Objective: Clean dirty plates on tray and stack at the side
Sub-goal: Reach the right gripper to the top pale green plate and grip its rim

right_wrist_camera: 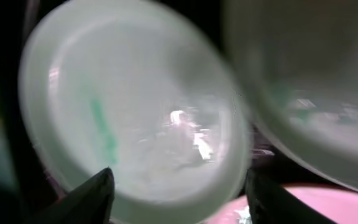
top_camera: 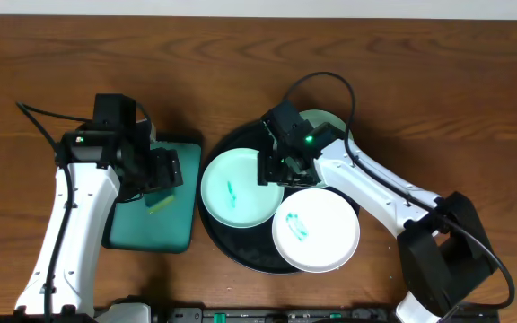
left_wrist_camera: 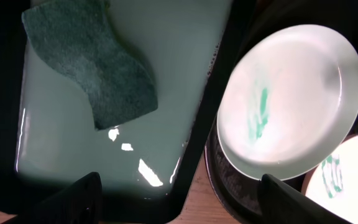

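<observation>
While three plates lie on the round black tray (top_camera: pixel 227 244), both grippers are held spread wide, with nothing between the fingers.
A mint plate (top_camera: pixel 240 190) with a teal smear is seen at the tray's left and a white plate (top_camera: pixel 315 231), also smeared, at its front right. The third plate (top_camera: pixel 332 124), at the back, is largely covered by the right arm. The right gripper (top_camera: pixel 278 169) is held over the mint plate's right edge. The left gripper (top_camera: pixel 167 170) is held above a green tray (top_camera: pixel 142 229), where a sponge (left_wrist_camera: pixel 95 68) lies. The right wrist view is blurred, so contact cannot be judged.
</observation>
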Controlling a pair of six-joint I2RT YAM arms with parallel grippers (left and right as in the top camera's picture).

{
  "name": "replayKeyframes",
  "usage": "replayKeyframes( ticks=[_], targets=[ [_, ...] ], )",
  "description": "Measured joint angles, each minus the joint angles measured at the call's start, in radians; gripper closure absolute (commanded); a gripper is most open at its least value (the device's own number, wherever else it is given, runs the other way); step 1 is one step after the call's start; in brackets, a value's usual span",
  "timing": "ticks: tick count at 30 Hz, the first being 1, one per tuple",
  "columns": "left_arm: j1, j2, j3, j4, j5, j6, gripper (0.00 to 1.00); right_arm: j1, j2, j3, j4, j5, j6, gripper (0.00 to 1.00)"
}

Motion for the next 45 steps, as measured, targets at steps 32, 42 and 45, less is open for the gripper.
replayKeyframes(
  ticks=[32,42,45],
  targets=[
    [0.000,0.000,0.000,0.003,0.000,0.000,0.20,0.070,0.000,-0.162,0.196,0.111,0.110,0.52],
    [0.000,0.000,0.000,0.003,0.000,0.000,0.20,0.074,0.024,-0.181,0.201,0.137,0.187,0.71],
    [0.000,0.000,0.000,0.003,0.000,0.000,0.20,0.074,0.041,-0.179,0.208,0.145,0.198,0.80]
  ],
)
